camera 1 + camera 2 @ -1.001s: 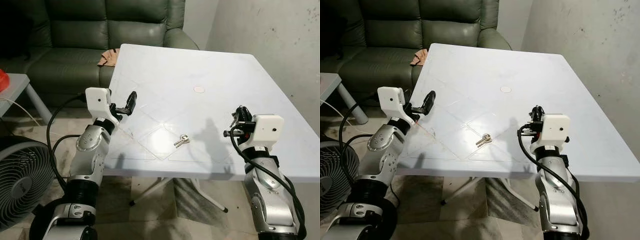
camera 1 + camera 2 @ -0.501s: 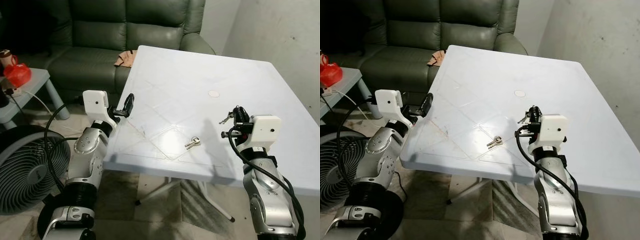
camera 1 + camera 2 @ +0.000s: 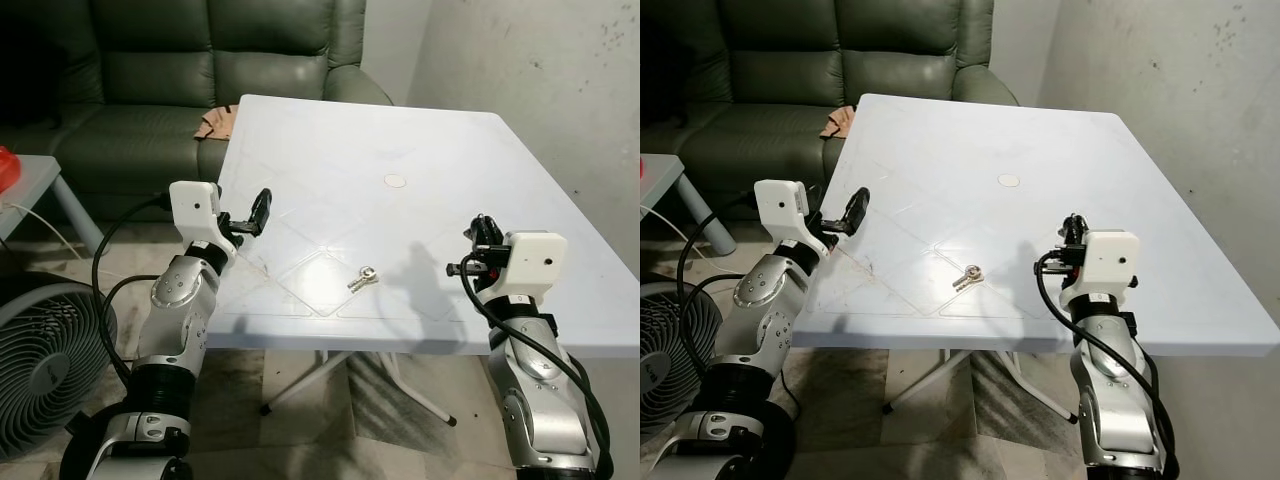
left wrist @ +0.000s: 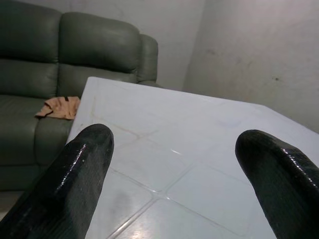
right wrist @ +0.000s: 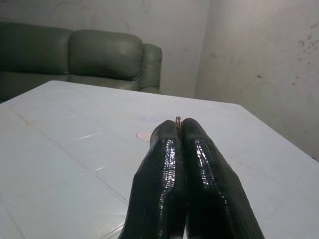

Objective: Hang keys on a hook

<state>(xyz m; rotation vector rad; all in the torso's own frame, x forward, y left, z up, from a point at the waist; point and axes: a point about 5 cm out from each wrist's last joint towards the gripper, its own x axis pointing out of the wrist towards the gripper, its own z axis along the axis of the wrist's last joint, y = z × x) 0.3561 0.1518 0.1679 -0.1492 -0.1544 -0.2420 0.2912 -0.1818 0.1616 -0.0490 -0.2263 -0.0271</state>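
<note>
The left arm is raised at the table's left edge, its gripper (image 3: 262, 211) held over that edge with the fingers (image 4: 82, 169) spread wide apart. The right arm is raised at the near edge, its gripper (image 3: 478, 236) pressed closed, a small metal ring (image 5: 178, 119) pinched at the tips.

Table (image 3: 420, 130) straight ahead, sofa (image 3: 200, 70) behind its far left corner, wall on the right. Cloth (image 3: 215, 122) on the sofa seat beside the table's far left edge. Keys (image 3: 362, 279) on the table near its front edge, about mid-width. Left end effector (image 3: 261, 211) over the table's left edge, right end effector (image 3: 478, 235) over the front right part. Fan (image 3: 45, 375) on the floor at left, side table (image 3: 30, 180) behind it.
</note>
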